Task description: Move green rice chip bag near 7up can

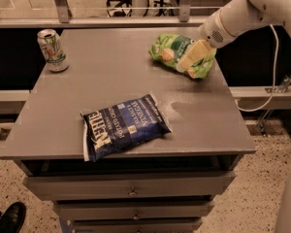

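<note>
The green rice chip bag (172, 51) lies at the far right of the grey table top (111, 76). My gripper (190, 58) comes in from the upper right on a white arm and sits right over the bag's middle, its cream fingers (194, 54) lying across the bag. The 7up can (52, 50) stands upright at the far left corner, well apart from the bag.
A dark blue chip bag (122, 125) lies near the front middle of the table. Drawers (131, 186) sit below the front edge. A white cable (274, 72) hangs on the right. A black shoe (9, 218) is on the floor at lower left.
</note>
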Robot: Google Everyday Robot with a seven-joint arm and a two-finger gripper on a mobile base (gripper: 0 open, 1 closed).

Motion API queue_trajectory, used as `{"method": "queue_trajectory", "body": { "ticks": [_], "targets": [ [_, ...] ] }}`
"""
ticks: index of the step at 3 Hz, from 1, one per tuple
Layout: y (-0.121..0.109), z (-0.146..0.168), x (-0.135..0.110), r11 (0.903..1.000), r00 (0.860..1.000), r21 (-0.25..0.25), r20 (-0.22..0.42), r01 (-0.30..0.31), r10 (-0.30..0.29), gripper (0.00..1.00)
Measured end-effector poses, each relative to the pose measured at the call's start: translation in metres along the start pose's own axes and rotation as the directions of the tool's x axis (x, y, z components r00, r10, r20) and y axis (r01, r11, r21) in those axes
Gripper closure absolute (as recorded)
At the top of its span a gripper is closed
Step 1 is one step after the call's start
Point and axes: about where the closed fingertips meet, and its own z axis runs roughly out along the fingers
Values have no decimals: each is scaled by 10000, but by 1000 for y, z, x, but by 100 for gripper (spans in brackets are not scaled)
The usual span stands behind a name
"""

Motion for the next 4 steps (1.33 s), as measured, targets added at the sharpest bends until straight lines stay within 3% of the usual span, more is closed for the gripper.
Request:
{"method": "queue_trajectory", "body": {
  "ticks": [1,2,3,4],
  "targets": [
    [-25,29,-8,9980,9976,37,271,-634,633,0],
    [-31,49,-7,9937,9937,-229,174,-1100,1104,0],
    [-33,55,-10,9890,9898,-436,121,-1411,1418,15],
    [-33,50,-29,9899,9902,-456,314,-1346,1361,46]
  ]
}}
